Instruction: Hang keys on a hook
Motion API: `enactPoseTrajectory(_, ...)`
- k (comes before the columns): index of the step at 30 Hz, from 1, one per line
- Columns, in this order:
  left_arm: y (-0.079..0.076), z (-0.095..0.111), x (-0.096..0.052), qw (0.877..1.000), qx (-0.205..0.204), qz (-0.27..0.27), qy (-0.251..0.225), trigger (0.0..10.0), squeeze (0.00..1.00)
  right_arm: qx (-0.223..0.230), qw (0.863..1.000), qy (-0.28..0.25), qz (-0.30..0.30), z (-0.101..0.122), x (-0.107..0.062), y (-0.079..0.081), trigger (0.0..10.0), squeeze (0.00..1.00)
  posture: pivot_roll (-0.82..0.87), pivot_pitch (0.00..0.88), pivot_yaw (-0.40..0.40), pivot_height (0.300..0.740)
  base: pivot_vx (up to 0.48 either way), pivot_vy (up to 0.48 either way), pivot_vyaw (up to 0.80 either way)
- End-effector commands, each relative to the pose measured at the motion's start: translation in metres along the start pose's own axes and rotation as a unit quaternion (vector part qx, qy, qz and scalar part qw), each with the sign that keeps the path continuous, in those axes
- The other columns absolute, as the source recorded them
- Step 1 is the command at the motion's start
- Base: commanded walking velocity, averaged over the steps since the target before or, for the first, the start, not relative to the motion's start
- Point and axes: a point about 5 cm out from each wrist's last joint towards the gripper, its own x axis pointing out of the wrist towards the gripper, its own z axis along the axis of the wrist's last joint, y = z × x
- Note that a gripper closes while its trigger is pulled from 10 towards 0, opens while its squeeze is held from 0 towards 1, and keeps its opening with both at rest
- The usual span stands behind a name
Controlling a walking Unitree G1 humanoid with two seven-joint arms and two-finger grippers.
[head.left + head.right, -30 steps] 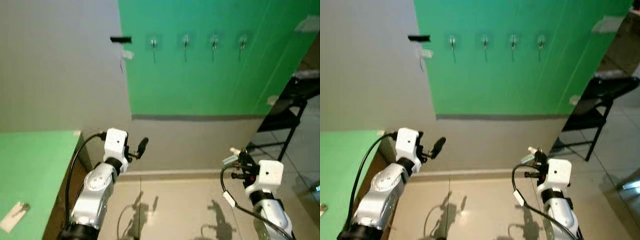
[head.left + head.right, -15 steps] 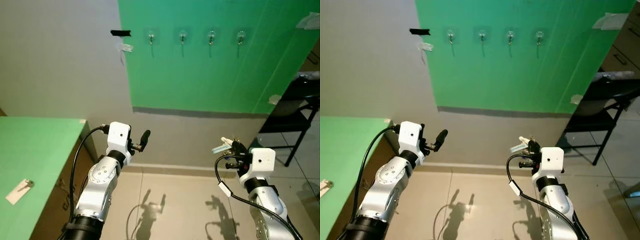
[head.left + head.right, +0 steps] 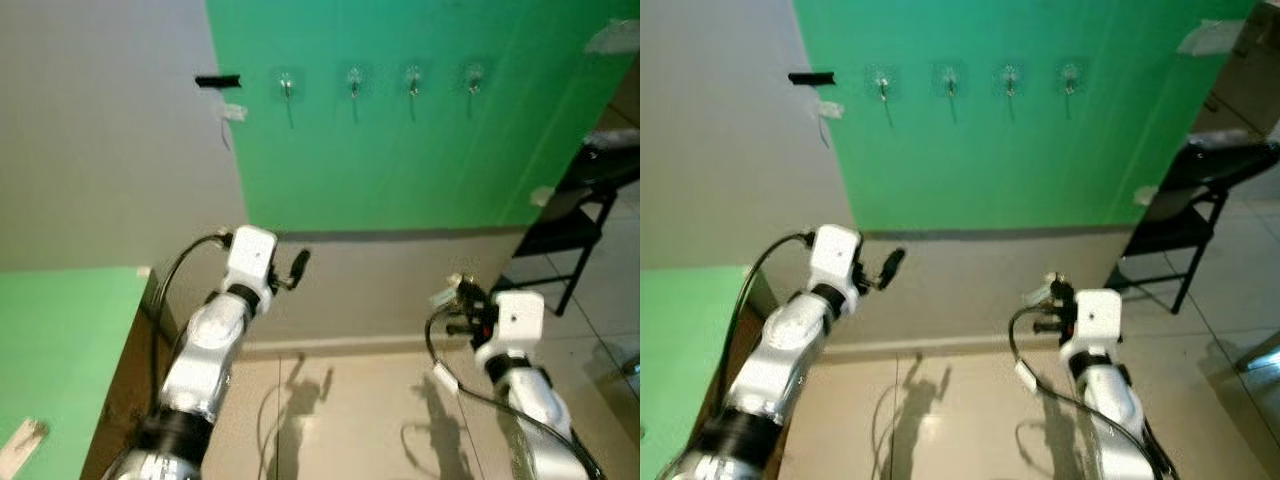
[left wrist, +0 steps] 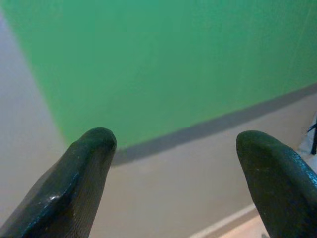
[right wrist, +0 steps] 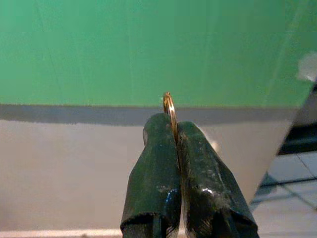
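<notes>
Green wall panel (image 3: 400,150) ahead of me, with a row of four little hooks (image 3: 354,82) stuck along its top, and plain grey wall to the left of it. Compared with half a second back the whole view has swung a bit, so that's my head and body moving, not the hooks. What actually did change: my left arm has come up, and the left hand (image 3: 292,270) now sits higher against the grey strip under the green. Its fingers (image 4: 79,173) are spread wide apart with nothing between them.

My right hand (image 5: 174,130) is pinched tight on the keys (image 3: 443,296), with the gold key ring (image 5: 169,106) poking up from between the pads. It hangs low on the right, well below the hook row and aimed at the boundary between green and grey, about where it was before. Black chair (image 3: 580,215) off to the right by the wall.

So my read is I'm still in the approach: keys secured, nothing hung yet. Next I'd need to raise the right arm a good way and line the ring up with one hook. Bit blurry, so can't make out the hook tips.
</notes>
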Motion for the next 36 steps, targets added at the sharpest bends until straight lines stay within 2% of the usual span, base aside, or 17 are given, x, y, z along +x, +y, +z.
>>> enactPoseTrajectory(1, 0.011, -0.003, -0.002, 1.000, 0.012, 0.013, 0.009, 10.0, 0.00, 0.004, 1.000, -0.008, 0.014, 0.004, 0.003, 0.007, 0.0, 0.00, -0.09, 0.000, 0.023, 0.740, 0.480, 0.000, 0.00)
enactPoseTrajectory(8, 0.008, -0.003, -0.002, 1.000, 0.015, 0.004, 0.006, 10.0, 0.00, 0.006, 1.000, -0.009, 0.023, 0.006, 0.004, 0.009, 0.0, 0.00, -0.09, 0.000, 0.022, 0.740, 0.471, 0.000, 0.00)
enactPoseTrajectory(10, 0.007, -0.003, -0.002, 1.000, 0.014, 0.005, 0.004, 10.0, 0.00, 0.013, 0.999, -0.010, 0.045, 0.012, 0.007, 0.012, 0.0, 0.00, -0.09, 0.000, 0.026, 0.740, 0.000, 0.000, 0.00)
enactPoseTrajectory(12, 0.007, -0.003, -0.002, 1.000, 0.013, 0.006, 0.003, 10.0, 0.00, 0.013, 0.993, -0.010, 0.117, 0.023, 0.010, 0.021, 0.0, 0.00, -0.09, 0.000, 0.029, 0.740, 0.000, 0.000, 0.00)
enactPoseTrajectory(13, 0.007, -0.003, -0.002, 1.000, 0.013, 0.006, 0.003, 10.0, 0.00, 0.013, 0.993, -0.010, 0.117, 0.023, 0.010, 0.021, 0.0, 0.00, -0.09, 0.000, 0.029, 0.740, 0.000, 0.000, 0.00)
enactPoseTrajectory(14, 0.007, -0.004, -0.003, 1.000, 0.014, 0.006, 0.003, 10.0, 0.00, 0.011, 0.981, -0.016, 0.191, 0.044, 0.011, 0.028, 0.0, 0.00, -0.09, 0.000, 0.030, 0.740, 0.000, 0.000, 0.00)
enactPoseTrajectory(17, 0.007, -0.004, -0.003, 1.000, 0.014, 0.005, 0.003, 10.0, 0.00, 0.009, 0.977, -0.021, 0.212, 0.052, 0.011, 0.030, 0.0, 0.00, -0.09, 0.000, 0.030, 0.740, 0.000, 0.000, 0.00)
enactPoseTrajectory(19, 0.006, -0.004, -0.003, 1.000, 0.013, 0.003, 0.002, 10.0, 0.00, 0.007, 0.964, -0.039, 0.262, 0.076, 0.013, 0.032, 0.0, 0.00, -0.10, 0.000, 0.033, 0.740, 0.000, 0.000, 0.00)
enactPoseTrajectory(20, 0.006, -0.004, -0.003, 1.000, 0.013, 0.003, 0.002, 10.0, 0.00, 0.007, 0.964, -0.039, 0.262, 0.076, 0.013, 0.032, 0.0, 0.00, -0.10, 0.000, 0.033, 0.740, 0.000, 0.000, 0.00)
enactPoseTrajectory(21, 0.004, -0.004, -0.003, 1.000, 0.011, 0.000, 0.000, 10.0, 0.00, 0.013, 0.957, -0.068, 0.283, 0.105, 0.019, 0.027, 0.0, 0.00, -0.10, 0.000, 0.028, 0.740, 0.000, 0.000, 0.00)
enactPoseTrajectory(22, 0.004, -0.004, -0.003, 1.000, 0.011, 0.000, 0.000, 10.0, 0.00, 0.013, 0.957, -0.068, 0.283, 0.105, 0.019, 0.027, 0.0, 0.00, -0.10, 0.000, 0.028, 0.740, 0.000, 0.000, 0.00)
enactPoseTrajectory(26, 0.002, -0.004, -0.003, 1.000, 0.010, -0.002, -0.001, 10.0, 0.00, 0.035, 0.950, -0.104, 0.292, 0.139, 0.028, 0.018, 0.0, 0.00, -0.09, 0.000, 0.027, 0.740, 0.000, 0.000, 0.00)
enactPoseTrajectory(27, 0.002, -0.004, -0.003, 1.000, 0.010, -0.002, -0.001, 10.0, 0.00, 0.035, 0.950, -0.104, 0.292, 0.139, 0.028, 0.018, 0.0, 0.00, -0.09, 0.000, 0.027, 0.740, 0.000, 0.000, 0.00)
enactPoseTrajectory(28, 0.001, -0.004, -0.003, 1.000, 0.009, -0.002, -0.002, 10.0, 0.00, 0.050, 0.948, -0.121, 0.289, 0.152, 0.035, 0.013, 0.0, 0.00, -0.09, 0.000, 0.020, 0.740, 0.000, 0.000, 0.00)
enactPoseTrajectory(29, 0.001, -0.004, -0.003, 1.000, 0.009, -0.002, -0.002, 10.0, 0.00, 0.050, 0.948, -0.121, 0.289, 0.152, 0.035, 0.013, 0.0, 0.00, -0.09, 0.000, 0.020, 0.740, 0.000, 0.000, 0.00)
enactPoseTrajectory(31, 0.000, -0.004, -0.003, 1.000, 0.008, -0.002, -0.003, 10.0, 0.00, 0.064, 0.947, -0.140, 0.281, 0.168, 0.044, 0.008, 0.0, 0.00, -0.08, 0.000, 0.019, 0.740, 0.000, 0.000, 0.00)
enactPoseTrajectory(36, -0.001, -0.004, -0.003, 1.000, 0.005, -0.003, -0.005, 10.0, 0.00, 0.078, 0.951, -0.149, 0.261, 0.178, 0.058, 0.003, 0.0, 0.00, -0.08, 0.000, 0.016, 0.740, 0.000, 0.000, 0.00)
